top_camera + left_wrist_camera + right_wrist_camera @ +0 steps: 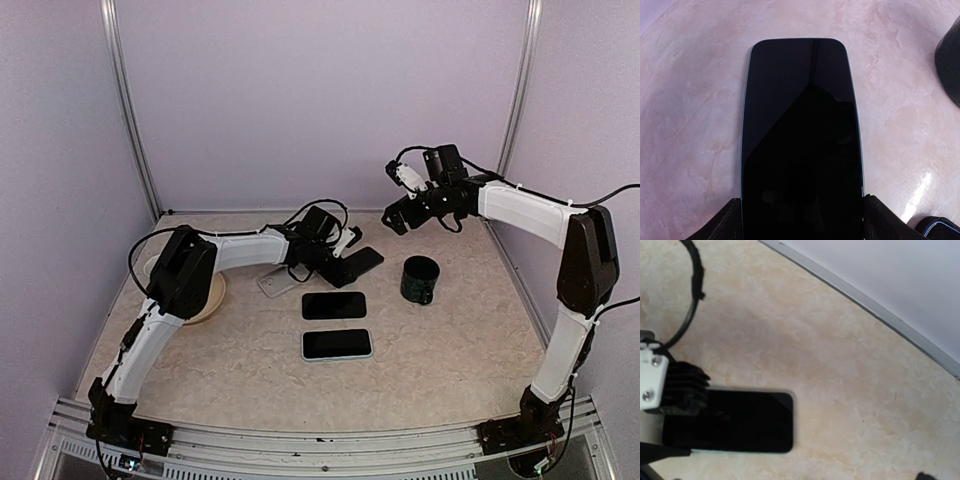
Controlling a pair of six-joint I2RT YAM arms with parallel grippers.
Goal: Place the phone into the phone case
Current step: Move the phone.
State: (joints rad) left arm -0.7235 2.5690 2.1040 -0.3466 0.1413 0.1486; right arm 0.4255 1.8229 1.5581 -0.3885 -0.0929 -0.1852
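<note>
A black phone (pixel 362 262) with a thin light-blue edge is held by its near end in my left gripper (pixel 340 262). In the left wrist view the phone (pixel 800 125) fills the middle and both black fingers (pixel 727 220) press on its long sides. It lies flat, low over the table; I cannot tell if it touches. The right wrist view shows the same phone (pixel 735 420) from above. A black slab (pixel 334 305) and a light-blue-rimmed slab (pixel 337 344) lie in front; which one is the phone case I cannot tell. My right gripper (pixel 398 217) hangs open and empty, high at the back right.
A black cup (pixel 420 280) stands to the right of the held phone, its edge showing in the left wrist view (pixel 950 65). A whitish flat piece (pixel 277 283) lies under my left forearm. A pale plate (pixel 215 298) sits at the left. Walls close the back and sides.
</note>
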